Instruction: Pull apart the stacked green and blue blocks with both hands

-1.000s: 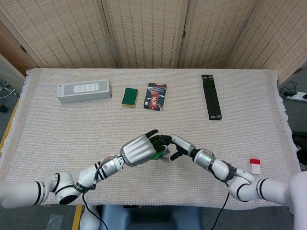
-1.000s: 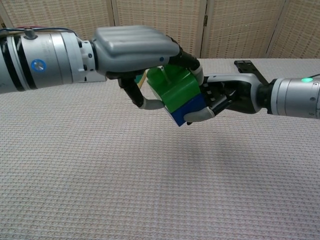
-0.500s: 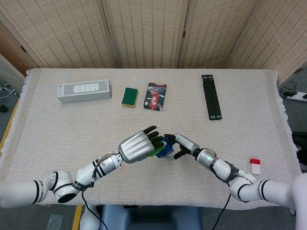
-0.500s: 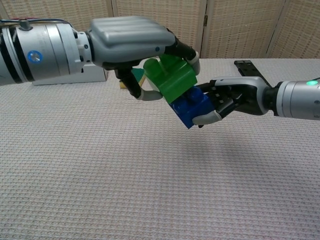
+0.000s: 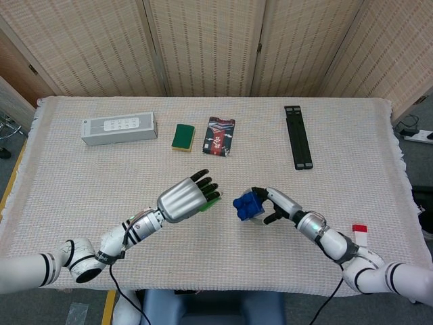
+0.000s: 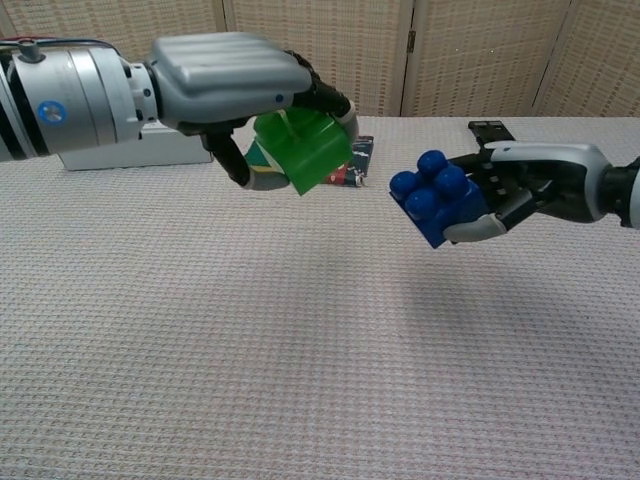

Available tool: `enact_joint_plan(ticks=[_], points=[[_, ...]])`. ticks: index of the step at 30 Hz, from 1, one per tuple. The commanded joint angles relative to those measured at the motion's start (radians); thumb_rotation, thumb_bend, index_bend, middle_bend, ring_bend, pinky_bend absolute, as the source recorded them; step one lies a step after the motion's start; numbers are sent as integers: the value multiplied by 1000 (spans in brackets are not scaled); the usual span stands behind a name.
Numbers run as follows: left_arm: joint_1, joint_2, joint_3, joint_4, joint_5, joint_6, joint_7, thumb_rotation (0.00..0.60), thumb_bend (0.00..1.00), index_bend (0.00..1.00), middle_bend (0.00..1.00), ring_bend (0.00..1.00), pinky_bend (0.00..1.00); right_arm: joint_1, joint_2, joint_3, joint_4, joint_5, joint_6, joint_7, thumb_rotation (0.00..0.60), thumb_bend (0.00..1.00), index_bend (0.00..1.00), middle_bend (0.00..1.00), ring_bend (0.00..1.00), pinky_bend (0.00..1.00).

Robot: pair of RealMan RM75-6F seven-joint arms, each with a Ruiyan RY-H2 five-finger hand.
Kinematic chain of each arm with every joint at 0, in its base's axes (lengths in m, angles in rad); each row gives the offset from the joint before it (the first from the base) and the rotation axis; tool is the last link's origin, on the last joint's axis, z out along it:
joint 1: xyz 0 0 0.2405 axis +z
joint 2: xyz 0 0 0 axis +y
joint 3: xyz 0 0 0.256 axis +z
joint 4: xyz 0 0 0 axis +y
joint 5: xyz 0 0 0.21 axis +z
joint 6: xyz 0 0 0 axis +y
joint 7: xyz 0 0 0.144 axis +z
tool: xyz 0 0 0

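Above the counter (image 5: 81, 183), the left hand (image 6: 225, 80) holds the green block (image 6: 302, 150) and the right hand (image 6: 525, 190) the blue block (image 6: 435, 198), both seemingly light, rigid plastic best gripped across flat sides.

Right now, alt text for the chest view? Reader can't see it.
Two robot hands hold separated blocks above a woven tablecloth: the left hand grips a green block, the right hand grips a studded blue block, with a clear gap between them. A folding screen stands behind.
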Motion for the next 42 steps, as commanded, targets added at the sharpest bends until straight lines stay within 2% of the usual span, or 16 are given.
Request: enact_joint_plan(ticks=[1,3,7,14,20,26,34,37,40,42], points=[[28,-11,21,65,-13,14,25,600,414,710,775,427,194,-84,72,-23,-60,-19,119,-183,600,366,542,511,423,361],[47,-20,30,106,-25,24,15,600,414,710,775,427,194,-133,91,-32,-86,-12,185,-308,600,366,542,504,424,361],[87,-36,46,184,-44,49,-17,600,415,709,775,426,193,-214,124,-54,-132,-9,284,-461,600,366,541,499,424,361],[180,-40,92,284,-66,93,-105,600,416,708,775,424,174,-327,164,-92,-137,-51,421,-621,600,366,541,498,424,359],[265,-34,128,337,-86,112,-246,600,416,707,775,424,172,-394,184,-90,-131,-70,505,-743,600,366,541,494,424,358],[303,-51,174,418,-66,90,-252,600,415,706,775,427,165,-419,182,-77,-101,-42,496,-806,600,366,541,491,426,355],[325,-69,157,465,-63,103,-278,600,417,682,775,420,141,-413,137,-43,-23,-3,433,-809,600,366,541,489,424,346],[331,-69,148,461,-76,94,-274,600,415,604,715,390,114,-405,119,-35,-8,-8,417,-822,600,366,517,452,399,338],[338,-69,138,460,-96,82,-266,600,415,406,522,290,77,-399,100,-24,-2,-17,413,-811,600,366,390,333,328,306],[341,-66,130,455,-120,60,-253,600,415,277,400,212,58,-394,96,-18,-3,-24,408,-800,600,366,261,228,253,272]])
